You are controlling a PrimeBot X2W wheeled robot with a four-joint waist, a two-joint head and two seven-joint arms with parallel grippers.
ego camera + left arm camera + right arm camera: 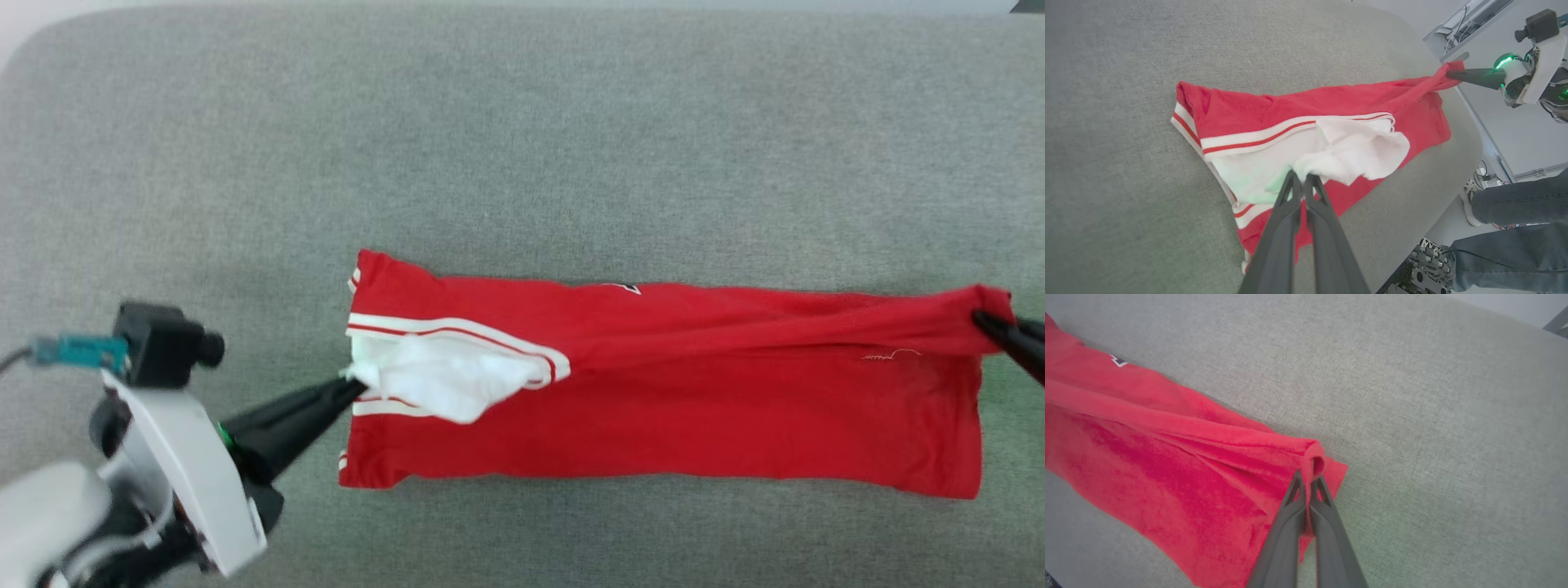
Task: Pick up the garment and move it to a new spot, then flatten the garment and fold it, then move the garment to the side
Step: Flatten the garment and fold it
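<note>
Now: the garment [653,408] lies folded lengthwise as a long red band, stretched left to right across the gray fabric surface [522,122]. The left gripper [353,385] is clamped on the white sleeve [441,380] at the band's left end, fingers together on the cloth. The right gripper [984,322] is pinched tight on a bunched red corner at the right end, which is raised off the surface and pulled taut. In the left wrist view, a person's legs in jeans [1515,228] are beside the surface.
</note>
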